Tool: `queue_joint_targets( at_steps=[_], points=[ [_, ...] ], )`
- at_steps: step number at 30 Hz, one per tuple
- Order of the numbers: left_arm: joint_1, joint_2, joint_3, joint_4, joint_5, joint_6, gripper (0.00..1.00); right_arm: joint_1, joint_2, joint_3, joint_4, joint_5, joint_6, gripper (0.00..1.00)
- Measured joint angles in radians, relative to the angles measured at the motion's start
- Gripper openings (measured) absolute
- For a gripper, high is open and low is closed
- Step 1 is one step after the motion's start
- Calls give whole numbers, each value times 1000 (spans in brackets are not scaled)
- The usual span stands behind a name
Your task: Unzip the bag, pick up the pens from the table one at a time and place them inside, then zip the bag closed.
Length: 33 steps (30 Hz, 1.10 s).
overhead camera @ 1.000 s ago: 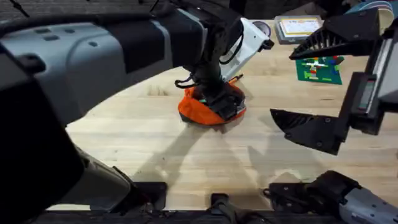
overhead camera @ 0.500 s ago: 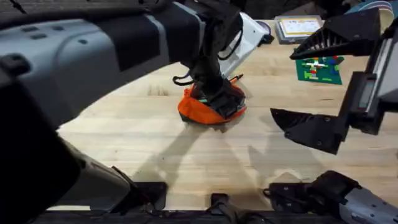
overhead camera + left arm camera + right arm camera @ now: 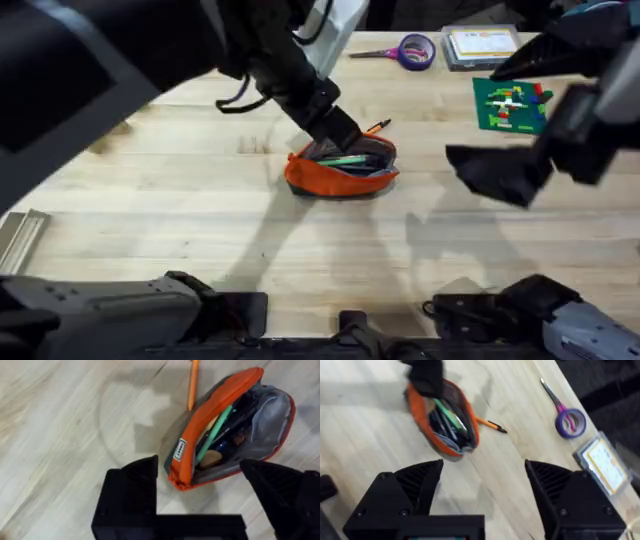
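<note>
Light plank table carries the bag near its centre, unzipped and gaping. Green pen lies inside the bag. Orange pen rests on the table just beside the bag (not yet loaded). Left gripper hovers over the bag, jaws wide apart, holding nothing. Right gripper hangs well off to the side, likewise spread and empty. Judged status: unzipping done, one pen stowed; remaining steps are the orange pen and zip closure

Dark, unlit room beyond the far edge of a pale plank tabletop.
</note>
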Motion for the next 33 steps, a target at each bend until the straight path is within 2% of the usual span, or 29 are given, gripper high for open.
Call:
queue_joint_targets(
  at_steps=[7,12,17,21,26,33],
  points=[
    [44,-11,0,-8,0,3,993,-140,156,0,56,-56,-89,995],
    [47,-11,0,-9,0,3,993,-197,257,0,172,-71,-242,997],
    [47,-11,0,-11,0,3,993,-206,323,0,268,-71,-462,997],
    [47,-11,0,-12,0,3,993,-206,377,0,278,-71,-635,997],
    [47,-11,0,-11,0,3,993,-206,460,0,279,-85,-776,997],
    [47,-11,0,-11,0,3,993,-220,588,0,304,-171,-929,995]
  ],
)
